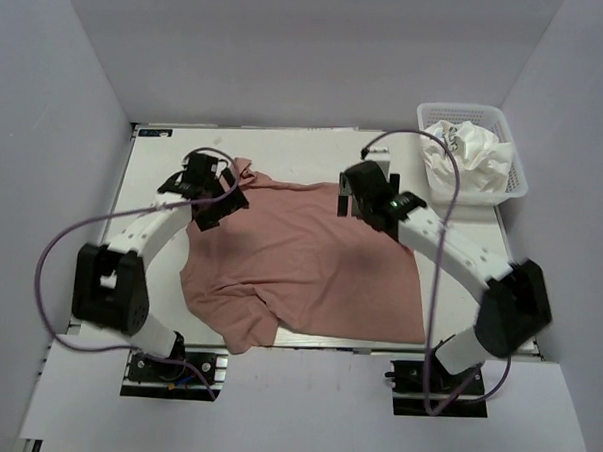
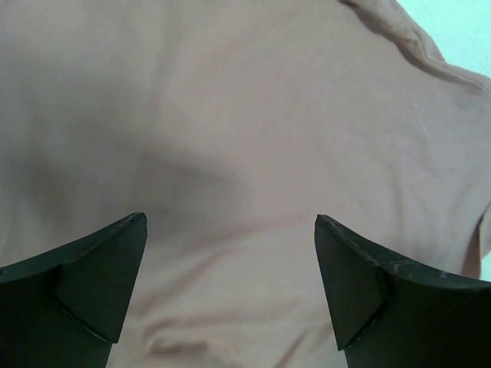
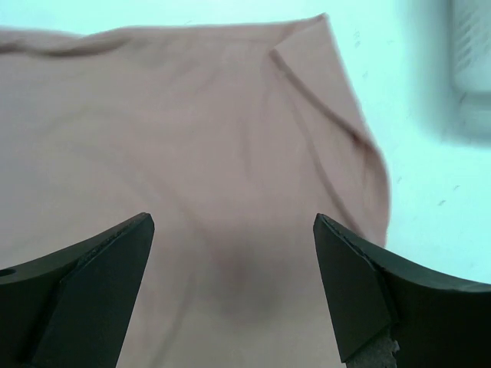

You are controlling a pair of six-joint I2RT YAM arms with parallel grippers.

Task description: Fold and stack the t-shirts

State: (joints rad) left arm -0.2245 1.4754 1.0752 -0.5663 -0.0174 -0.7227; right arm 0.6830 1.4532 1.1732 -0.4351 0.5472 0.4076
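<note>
From above: looked down on a white surface, boxed in by pale grey walls at the back and on both sides. Found the pink shirt spread across the middle, mostly flat, rumpled along its left edge and bunched at the near left corner. Caught the left tool over the far left corner of that shirt and the right tool over its far right edge. Could not judge either opening from here. Noted a white basket at the far right corner of the surface, apart from the pink shirt, with white shirts bundled inside. Saw purple cables looping out from both arms.

From the left wrist: showed the left tool spread wide and gripping nothing, with the pink shirt filling nearly the whole view. Picked out a soft shadow on the cloth and a sliver of pale surface beyond the hem at top right. Could not tell about contact with the cloth.

From the right wrist: showed the right tool likewise wide apart and empty, over the pink shirt near its right edge. Left bare surface to the right, and the blurred basket at the top right corner.
</note>
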